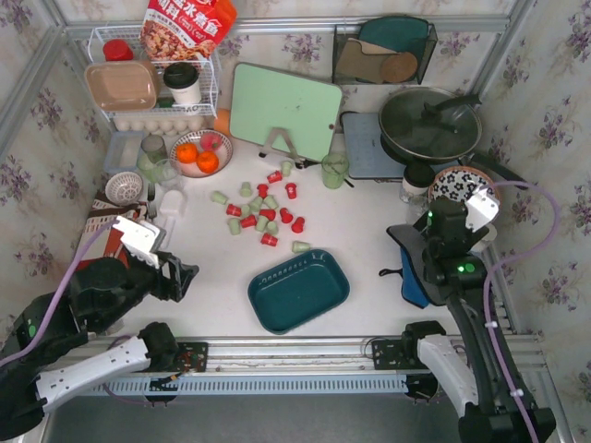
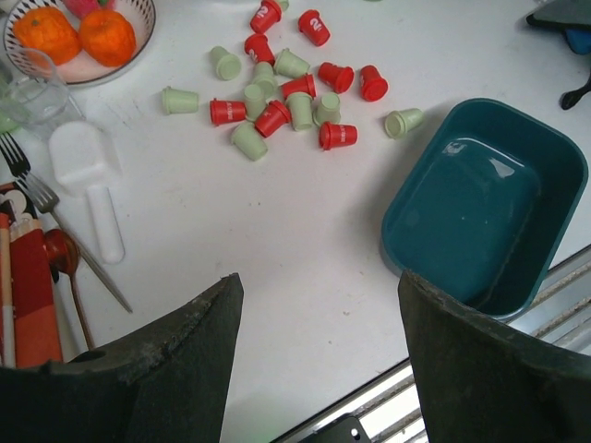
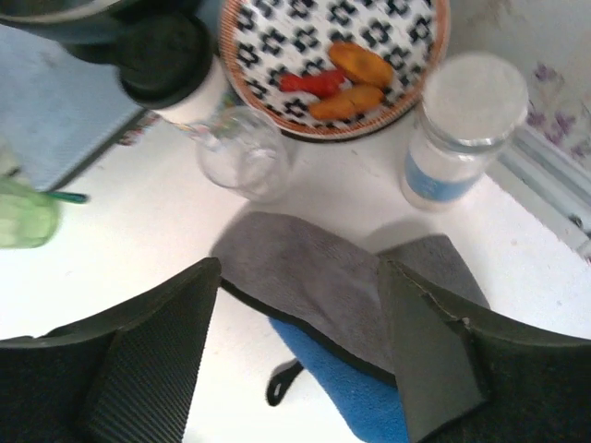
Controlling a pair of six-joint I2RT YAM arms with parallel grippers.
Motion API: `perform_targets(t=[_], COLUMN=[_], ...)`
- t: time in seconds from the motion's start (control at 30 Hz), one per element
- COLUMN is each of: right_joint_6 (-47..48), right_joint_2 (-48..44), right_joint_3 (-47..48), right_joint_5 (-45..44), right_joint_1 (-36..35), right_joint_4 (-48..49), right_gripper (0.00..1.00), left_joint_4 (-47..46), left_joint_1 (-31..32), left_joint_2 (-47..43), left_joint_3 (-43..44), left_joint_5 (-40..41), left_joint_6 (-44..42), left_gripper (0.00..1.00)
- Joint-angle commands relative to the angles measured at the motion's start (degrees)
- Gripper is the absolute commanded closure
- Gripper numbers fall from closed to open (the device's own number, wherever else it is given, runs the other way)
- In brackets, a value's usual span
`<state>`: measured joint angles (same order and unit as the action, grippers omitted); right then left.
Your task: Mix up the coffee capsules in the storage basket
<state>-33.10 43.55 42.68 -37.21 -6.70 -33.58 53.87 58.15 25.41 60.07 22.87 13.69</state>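
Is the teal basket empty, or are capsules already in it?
Empty. The basket shows a bare floor in the overhead and left wrist views; the capsules lie loose on the table outside it.

The capsules (image 1: 268, 214) are bright red or pale green; the table (image 1: 369, 231) is white. The basket (image 1: 298, 290) is dark teal and the board (image 1: 284, 109) mint green. The plate (image 3: 277, 37) has a black-on-white print and an orange rim. The cloth (image 3: 305, 268) is grey and blue. The walls (image 1: 554, 129) show purple flowers on cream.
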Motion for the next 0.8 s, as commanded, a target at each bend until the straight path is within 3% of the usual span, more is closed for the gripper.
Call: perform_targets(t=[0.0,0.2,0.33,0.53,0.77], right_joint_6=[9.6,9.5,9.6,12.0,11.8], right_joint_2=[-2.8,-0.5,1.1,1.5,-0.1], right_joint_3=[4.1,5.3,-0.4,-13.3,-20.4], right_joint_5=[7.6,19.9,25.9,29.7,30.1], right_joint_1=[-0.2,-0.6,-2.6,-3.7,-3.8], right_joint_4=[1.2,4.2,11.5,32.5,42.7], right_gripper=[0.28,0.32,0.37,0.38,0.38], left_joint_4=[-2.0,-7.8,-14.5,-16.3,-17.8], left_joint_1=[0.0,0.0,0.0,-0.1,-1.2], left_joint_2=[3.4,12.8,22.4,41.2,52.5], left_joint_3=[0.2,-1.5,-2.6,2.6,5.3], left_joint_5=[-0.9,-4.7,-9.4,-12.6,-17.1], left_joint_6=[3.1,4.0,2.1,-3.0,-6.3], left_gripper=[0.29,0.30,0.33,0.36,0.36])
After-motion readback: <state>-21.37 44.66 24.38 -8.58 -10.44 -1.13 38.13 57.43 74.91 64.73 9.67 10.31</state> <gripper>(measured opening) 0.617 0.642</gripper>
